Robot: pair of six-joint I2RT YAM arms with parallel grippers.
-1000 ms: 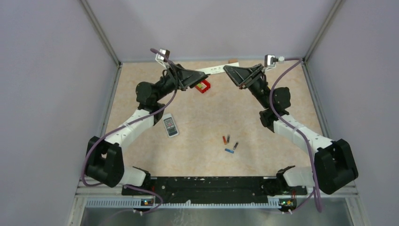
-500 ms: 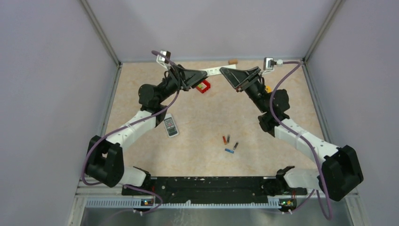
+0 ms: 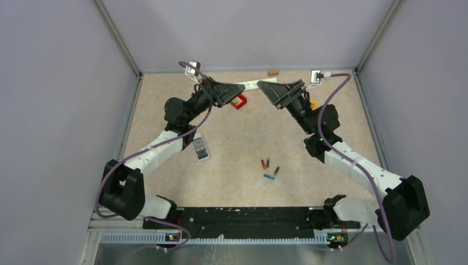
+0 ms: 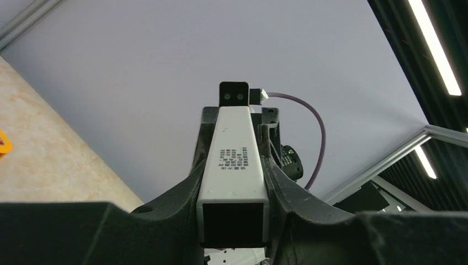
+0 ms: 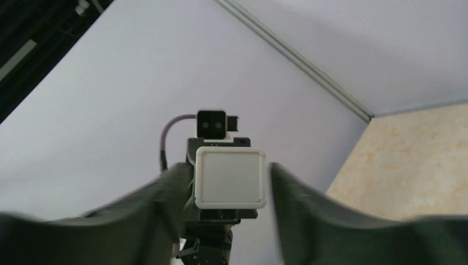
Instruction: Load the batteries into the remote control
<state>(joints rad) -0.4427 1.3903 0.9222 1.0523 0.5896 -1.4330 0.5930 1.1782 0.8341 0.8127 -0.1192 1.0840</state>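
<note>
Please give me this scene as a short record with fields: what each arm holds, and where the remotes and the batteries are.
white remote: held by the left arm, near the far edge
left fingers: closed on its hollow, open end
right fingers: open around its other, flat end
batteries: four, loose on the table near the middle, none loaded
small remote: flat on the table, beside the left arm
red item: on the table, near the left fingers

Right gripper (image 5: 230,183) open around white remote (image 5: 229,175), square end facing lens; two-lens camera (image 5: 211,123) behind; bench (image 5: 419,160) right.
</note>
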